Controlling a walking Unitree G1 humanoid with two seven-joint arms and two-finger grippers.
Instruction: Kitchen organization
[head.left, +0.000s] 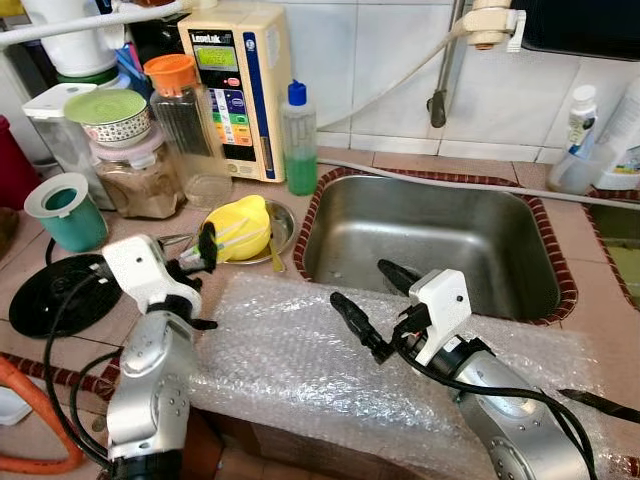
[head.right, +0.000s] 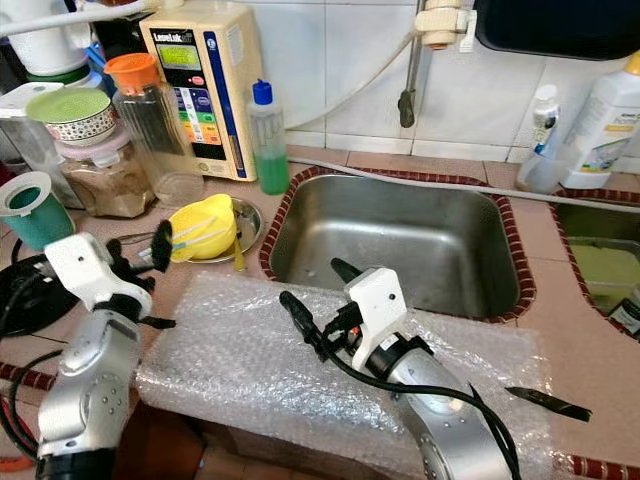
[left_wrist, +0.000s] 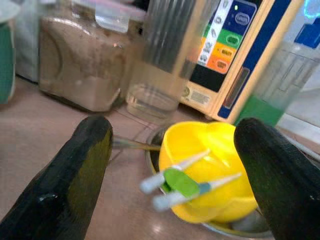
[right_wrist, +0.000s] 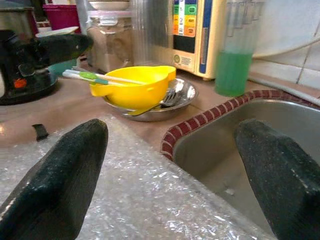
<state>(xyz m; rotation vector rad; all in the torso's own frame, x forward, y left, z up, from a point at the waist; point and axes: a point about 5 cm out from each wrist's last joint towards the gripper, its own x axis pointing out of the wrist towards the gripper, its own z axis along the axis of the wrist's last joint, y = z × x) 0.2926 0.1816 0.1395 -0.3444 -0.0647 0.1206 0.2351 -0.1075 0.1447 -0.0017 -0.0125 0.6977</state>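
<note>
A yellow bowl (head.left: 243, 225) lies tilted on a small steel plate (head.left: 283, 228) left of the sink. A pair of white chopsticks joined by a green clip (left_wrist: 180, 182) rests across the bowl. My left gripper (head.left: 198, 255) is open just left of the bowl, its fingers pointing at the chopsticks' ends without touching them. My right gripper (head.left: 360, 282) is also open and holds nothing. It hovers over the bubble wrap (head.left: 290, 350) at the sink's front edge. A fork lies on the plate under the bowl.
The steel sink (head.left: 430, 230) is on the right. Behind the bowl stand a green soap bottle (head.left: 298, 140), a cream water machine (head.left: 240, 85), an orange-lidded jar (head.left: 185, 125) and a jar of brown powder (head.left: 140, 185). A teal cup (head.left: 65, 212) and a black disc (head.left: 55, 295) sit at left.
</note>
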